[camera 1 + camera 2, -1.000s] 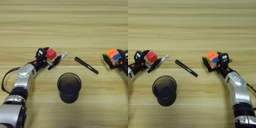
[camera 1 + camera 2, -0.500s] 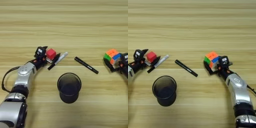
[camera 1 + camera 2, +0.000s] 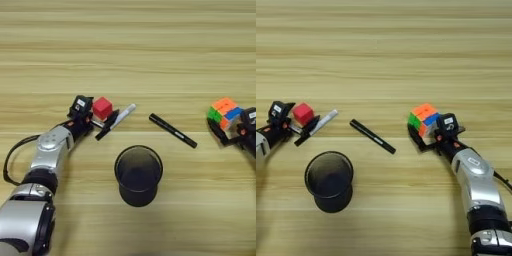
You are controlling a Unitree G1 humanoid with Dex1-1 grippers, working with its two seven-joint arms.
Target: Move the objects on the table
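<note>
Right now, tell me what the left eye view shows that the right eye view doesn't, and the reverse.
Only the left eye view shows the left arm's silver forearm and shoulder; there the right gripper sits at the picture's edge, arm cut off. Only the right eye view shows the right arm's forearm, running down from the puzzle cube; there the left gripper is at the edge. Both show the red cube at the left gripper, the white marker, the black marker and the mesh cup on the table.
</note>
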